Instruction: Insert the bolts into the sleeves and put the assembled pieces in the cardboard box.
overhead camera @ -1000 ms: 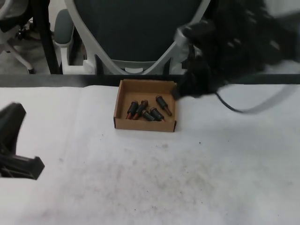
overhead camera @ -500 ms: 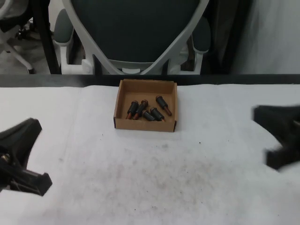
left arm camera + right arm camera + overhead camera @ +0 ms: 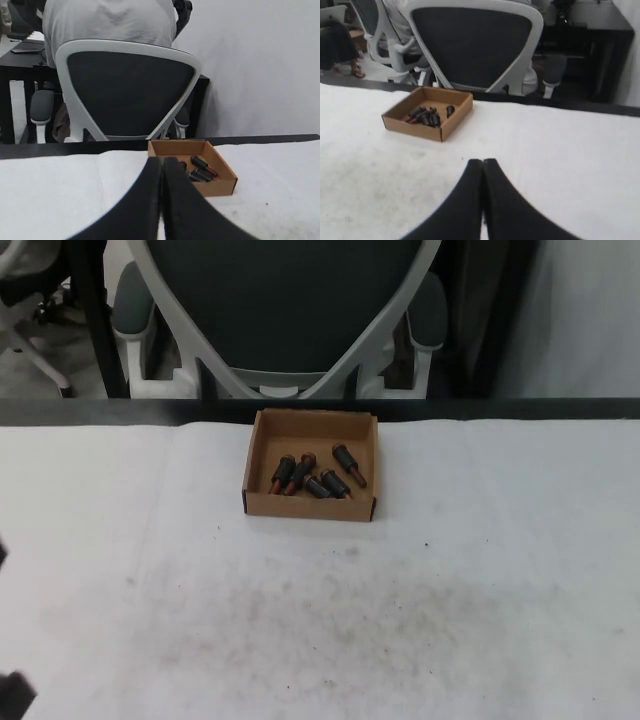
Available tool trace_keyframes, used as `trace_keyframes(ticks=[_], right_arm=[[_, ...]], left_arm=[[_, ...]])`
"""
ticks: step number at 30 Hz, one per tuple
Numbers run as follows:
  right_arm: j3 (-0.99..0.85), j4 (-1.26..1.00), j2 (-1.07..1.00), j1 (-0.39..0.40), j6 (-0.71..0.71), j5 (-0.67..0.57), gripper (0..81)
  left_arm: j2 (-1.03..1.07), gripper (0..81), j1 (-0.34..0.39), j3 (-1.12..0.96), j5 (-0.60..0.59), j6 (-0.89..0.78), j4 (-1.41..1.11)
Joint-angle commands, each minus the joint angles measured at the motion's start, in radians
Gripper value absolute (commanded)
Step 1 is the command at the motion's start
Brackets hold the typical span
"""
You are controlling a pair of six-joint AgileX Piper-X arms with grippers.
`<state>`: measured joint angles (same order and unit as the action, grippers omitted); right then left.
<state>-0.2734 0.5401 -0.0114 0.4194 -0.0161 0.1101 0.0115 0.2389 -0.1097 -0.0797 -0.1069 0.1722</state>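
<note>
Assembled pieces (image 3: 316, 486) lie well ahead of both my hands, all of them inside the cardboard box (image 3: 310, 506). Closest to me, the left hand (image 3: 162, 165) is held over the near part of the tabletop (image 3: 450, 620), its two dark fingers pressed together tip against tip. The right hand (image 3: 483, 164) is in the same state, fingers pressed flat against each other, over the white tabletop and well apart from the box. Between the hands and the box, the white covering carries a patch of grey smudges (image 3: 300, 610) and a few dark specks. Past that, the box stands open-topped near the tabletop's far edge, about midway across it. From the high view I count five pieces in it, each dark with a reddish end showing. Four lie close together toward the box's near wall, some of them touching, and the fifth lies just beside them, nearer the far right corner. Beyond the tabletop's dark far edge stands an office chair (image 3: 290, 300) with a pale frame and a dark back, directly behind the box.
</note>
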Motion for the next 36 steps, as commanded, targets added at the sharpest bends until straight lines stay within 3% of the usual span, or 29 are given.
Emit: trace_keyframes(ticks=[1,4,10,25,36], right_arm=[[-0.017,0.114,0.011,-0.002,-0.044,0.013,0.3],[-0.014,0.12,0.011,-0.002,-0.046,0.012,0.3],[0.015,0.062,0.011,-0.002,-0.041,0.172,0.3],[0.216,0.031,0.011,-0.002,-0.006,0.162,0.3],[0.256,0.031,0.011,-0.002,-0.083,0.161,0.3]], left_arm=[[-0.012,0.8,0.005,-0.026,0.014,-0.004,0.06],[-0.012,0.8,0.007,-0.08,0.048,0.019,0.159],[-0.012,0.8,0.007,-0.077,0.238,0.055,0.187],[-0.012,0.8,0.004,0.03,0.244,0.055,0.377],[-0.012,0.8,0.004,0.066,0.244,0.053,0.371]])
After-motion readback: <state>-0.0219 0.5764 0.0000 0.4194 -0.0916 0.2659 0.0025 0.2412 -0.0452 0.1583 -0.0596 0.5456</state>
